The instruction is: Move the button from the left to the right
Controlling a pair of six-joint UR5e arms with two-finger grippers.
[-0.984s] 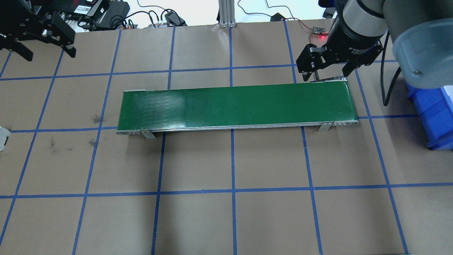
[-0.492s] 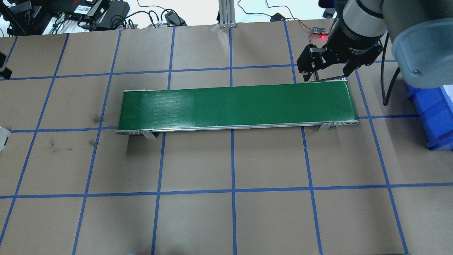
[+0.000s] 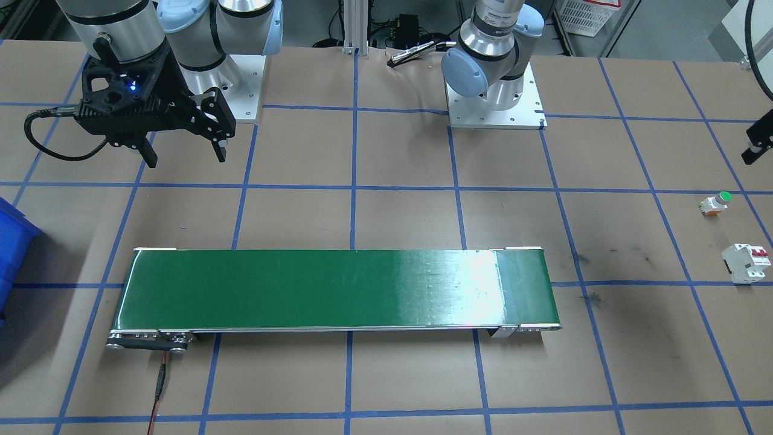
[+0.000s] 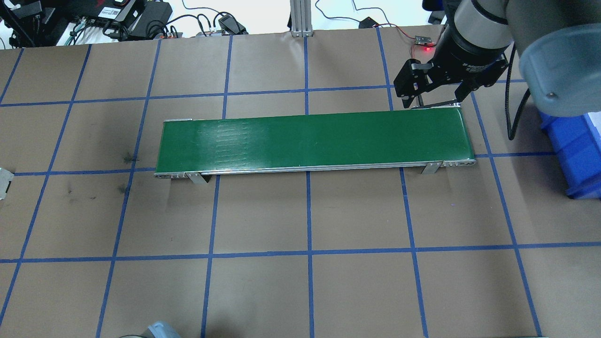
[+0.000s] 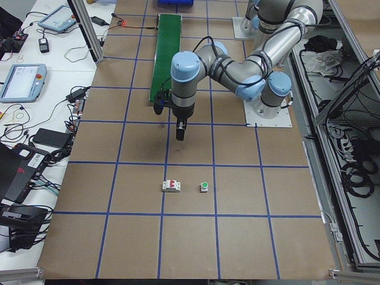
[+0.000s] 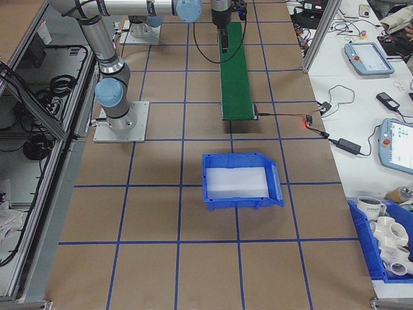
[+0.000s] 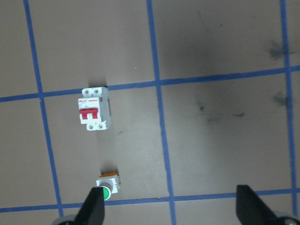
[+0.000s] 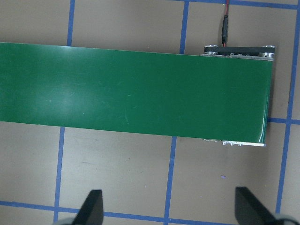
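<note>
The button (image 3: 715, 202) has a round green cap on a white body with an orange base. It lies on the brown table near my left end, also seen as the button (image 5: 203, 187) from the side. My left gripper (image 7: 171, 213) hangs open and empty above the table, and the button (image 7: 108, 187) shows just beside one of its fingertips (image 7: 93, 211). From the side, the left gripper (image 5: 181, 127) is between the belt's end and the button. My right gripper (image 3: 184, 142) is open and empty, hovering by the far end of the green conveyor belt (image 3: 338, 290).
A white circuit breaker (image 3: 747, 263) with red toggles lies close to the button, also in the wrist view (image 7: 95, 115). A blue bin (image 6: 239, 181) stands on the table past the belt's right end. Cables and electronics lie beyond the far table edge (image 4: 155, 23).
My left gripper has moved left out of the overhead view. The right arm has barely moved.
</note>
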